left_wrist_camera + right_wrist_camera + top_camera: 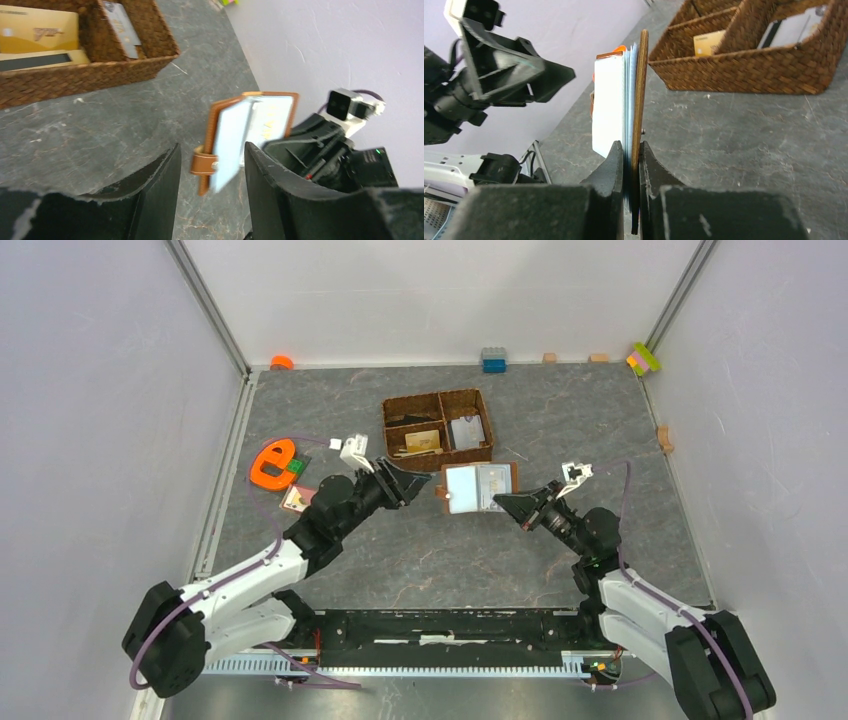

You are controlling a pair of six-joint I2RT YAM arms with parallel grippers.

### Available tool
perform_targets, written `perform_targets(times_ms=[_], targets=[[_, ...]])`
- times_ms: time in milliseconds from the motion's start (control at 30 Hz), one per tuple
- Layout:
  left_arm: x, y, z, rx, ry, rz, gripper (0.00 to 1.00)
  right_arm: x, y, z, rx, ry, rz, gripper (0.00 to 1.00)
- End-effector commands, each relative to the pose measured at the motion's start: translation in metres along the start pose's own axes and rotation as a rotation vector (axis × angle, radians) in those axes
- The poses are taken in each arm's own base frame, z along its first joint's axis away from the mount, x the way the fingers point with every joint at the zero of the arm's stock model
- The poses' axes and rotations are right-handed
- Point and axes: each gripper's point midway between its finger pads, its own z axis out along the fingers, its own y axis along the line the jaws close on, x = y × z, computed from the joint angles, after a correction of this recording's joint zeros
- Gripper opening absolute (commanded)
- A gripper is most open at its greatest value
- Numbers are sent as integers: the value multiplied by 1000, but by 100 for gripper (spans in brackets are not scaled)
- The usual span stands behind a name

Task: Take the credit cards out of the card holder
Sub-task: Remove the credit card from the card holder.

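The card holder (pixel 478 487), a brown wallet with a pale inside, is spread open and held up off the table. My right gripper (pixel 631 147) is shut on its edge, pinching the brown cover (pixel 640 90) and the pale leaves (pixel 609 105). My left gripper (pixel 211 150) is open just left of the holder. The holder's strap (pixel 202 163) and a blurred pale leaf (pixel 230 140) show between the fingers, which are not pinching them. Credit cards lie in the basket: a gold one (pixel 422 441) and a grey-white one (pixel 467 430).
The brown woven basket (pixel 437 400) stands just behind the card holder. An orange object (pixel 272 465) and a small flat item (pixel 297 498) lie at the left beside my left arm. A blue block (pixel 493 360) and other small blocks line the back wall.
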Motion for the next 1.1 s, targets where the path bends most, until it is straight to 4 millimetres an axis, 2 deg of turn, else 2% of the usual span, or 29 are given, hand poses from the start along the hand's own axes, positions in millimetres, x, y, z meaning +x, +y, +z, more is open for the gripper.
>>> perform_targets(times_ms=[0, 167, 233, 367, 667, 900, 1067], targets=[[-5, -54, 2, 231, 22, 76, 54, -15, -3, 10, 23, -23, -42, 0], [28, -95, 4, 403, 150, 157, 48, -16, 15, 10, -70, -22, -41, 0], [42, -104, 7, 443, 202, 172, 47, -18, 26, 8, -123, -26, -37, 0], [49, -102, 13, 440, 223, 150, 44, -22, 42, 4, -202, -49, -19, 0], [59, -96, 24, 419, 276, 132, 38, -25, 64, -1, -316, -52, 32, 0], [53, -90, 25, 405, 261, 113, 37, -27, 77, -5, -384, -48, 59, 0], [53, -98, 21, 473, 270, 84, 34, -28, 84, -6, -419, -45, 75, 0]])
